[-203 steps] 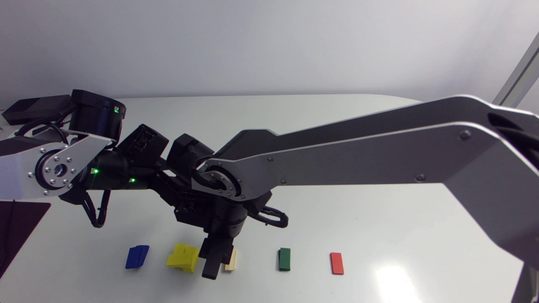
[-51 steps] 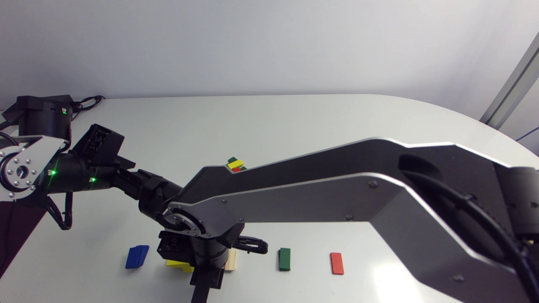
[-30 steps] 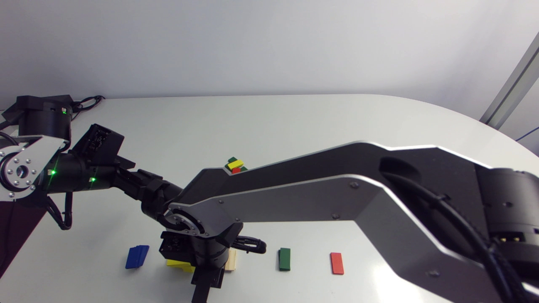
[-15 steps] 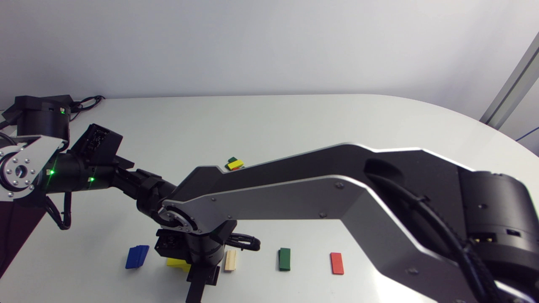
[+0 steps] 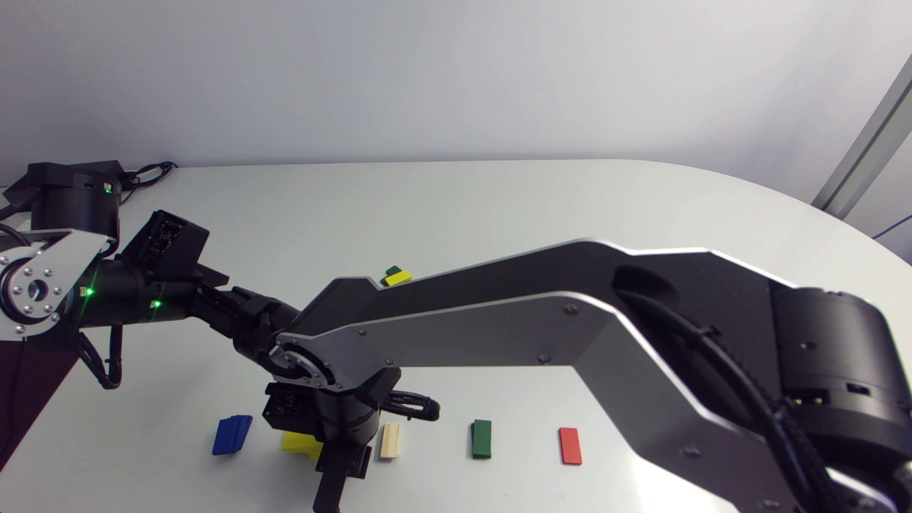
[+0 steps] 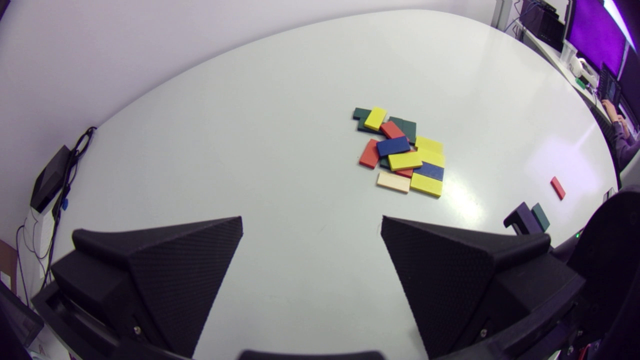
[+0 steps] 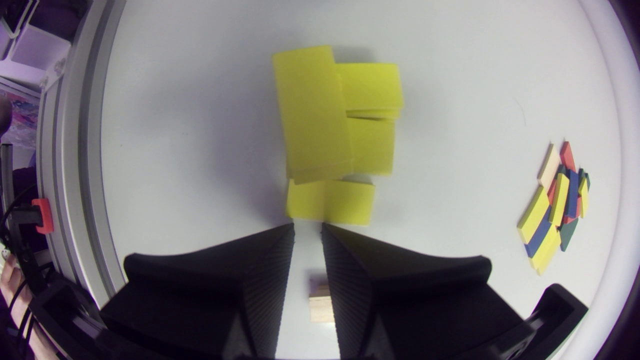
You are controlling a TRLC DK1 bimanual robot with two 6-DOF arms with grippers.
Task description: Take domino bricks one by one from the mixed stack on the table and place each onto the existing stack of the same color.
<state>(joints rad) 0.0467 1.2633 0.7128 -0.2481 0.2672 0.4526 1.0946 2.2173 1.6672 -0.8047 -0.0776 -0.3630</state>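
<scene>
Two arms reach over the white table (image 5: 499,214). The right arm (image 5: 570,342) is the bigger shape, crossing from the right edge past the middle to the near left. The left arm (image 5: 128,292) comes in from the left and stops short of the middle.

The right gripper (image 7: 307,227) hangs over the near edge. Its fingers are drawn almost together, with only a slim slit between them and nothing in it. The left gripper (image 6: 312,225) is spread wide and empty, pointed across the table at the mixed stack (image 6: 402,152). That loose heap of yellow, blue, red, green and beige bricks lies in the middle of the table, largely hidden behind the right arm in the head view.

Sorted bricks line the near edge. The untidy, fanned-out yellow stack (image 7: 335,125) lies just ahead of the right gripper's fingertips. The blue stack (image 5: 231,434) is to its left. To its right come the beige brick (image 5: 389,440), the green stack (image 5: 482,438) and a flat red brick (image 5: 570,445), each apart from the next.
</scene>
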